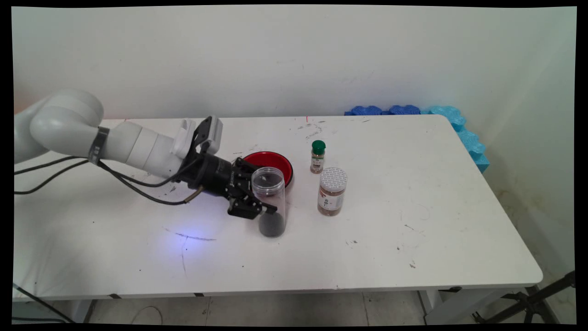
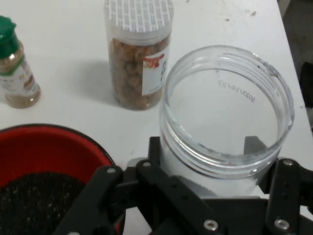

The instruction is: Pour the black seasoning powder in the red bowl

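Scuffed and marked with dark smudges, the white tabletop fills the near part of the main view, its front edge above a tiled floor where a black tripod leg shows at the lower right. On it, the arm's black gripper reaches in from the left and its jaws are clenched around a clear open plastic jar that stands upright with dark matter in its bottom. Just behind the jar lies a red bowl. To the right stand a small green-capped spice bottle and, nearer the camera, a white-lidded jar of brown contents, close to each other but apart. Black cables hang from the arm. Behind the tabletop rises a plain white wall, with blue foam pieces at the far right corner.

From the hand view, the gripper holds the clear jar by its sides below the threaded rim. The red bowl at lower left holds dark grains. The white-lidded jar and spice bottle stand beyond on the tabletop.
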Action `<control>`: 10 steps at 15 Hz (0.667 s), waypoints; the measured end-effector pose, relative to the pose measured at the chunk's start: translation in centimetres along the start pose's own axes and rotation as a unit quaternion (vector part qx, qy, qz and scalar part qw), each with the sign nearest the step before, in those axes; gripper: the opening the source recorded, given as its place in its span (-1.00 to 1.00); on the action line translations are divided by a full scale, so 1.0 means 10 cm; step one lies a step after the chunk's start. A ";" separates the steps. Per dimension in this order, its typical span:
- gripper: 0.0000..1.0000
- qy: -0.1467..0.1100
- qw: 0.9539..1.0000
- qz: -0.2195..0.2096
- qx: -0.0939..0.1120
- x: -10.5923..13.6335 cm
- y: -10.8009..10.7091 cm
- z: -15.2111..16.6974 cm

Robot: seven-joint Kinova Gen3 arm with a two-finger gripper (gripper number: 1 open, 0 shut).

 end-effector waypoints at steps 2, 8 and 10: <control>-1.00 0.007 1.000 -0.006 -0.004 0.06 0.00 -0.07; -1.00 0.022 0.999 -0.020 -0.034 0.27 0.01 -0.38; -1.00 0.023 0.998 -0.030 -0.040 0.35 0.00 -0.48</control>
